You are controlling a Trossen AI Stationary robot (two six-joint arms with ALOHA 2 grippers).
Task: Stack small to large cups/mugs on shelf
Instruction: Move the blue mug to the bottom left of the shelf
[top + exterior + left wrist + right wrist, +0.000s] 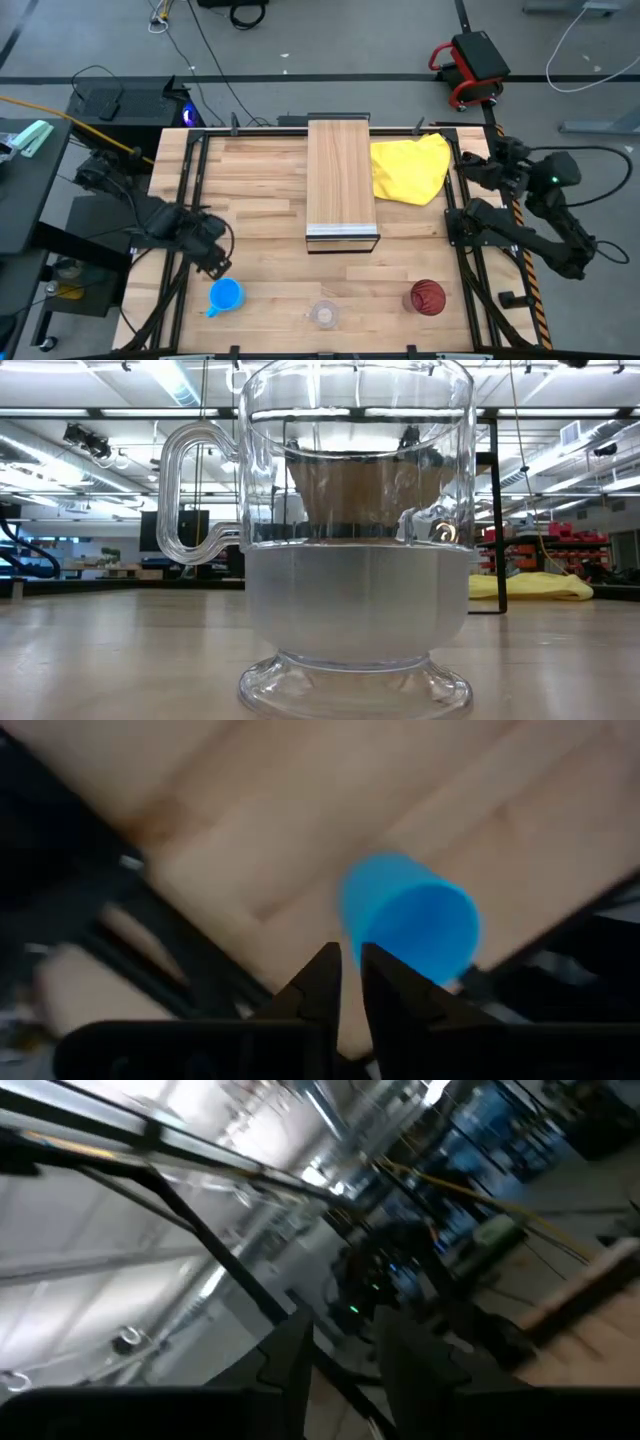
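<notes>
The bright blue mug (226, 296) stands on its base near the table's near-left corner, mouth up, and shows large in the left wrist view (415, 920). My left gripper (213, 262) (350, 970) hovers just beyond the mug's far-left side, fingers partly open and touching nothing. The small clear glass cup (323, 314) (355, 560) stands at the near edge's middle. The dark red tumbler (427, 297) stands near-right. The light-wood shelf (341, 185) sits at the table's far middle. My right gripper (455, 225) (345, 1360) waits at the right edge, fingers a little apart.
A crumpled yellow cloth (410, 168) (530, 585) lies right of the shelf at the far edge. A black frame rail (185, 200) runs along the table's left side beside my left arm. Bare wood lies between the shelf's near end and the three cups.
</notes>
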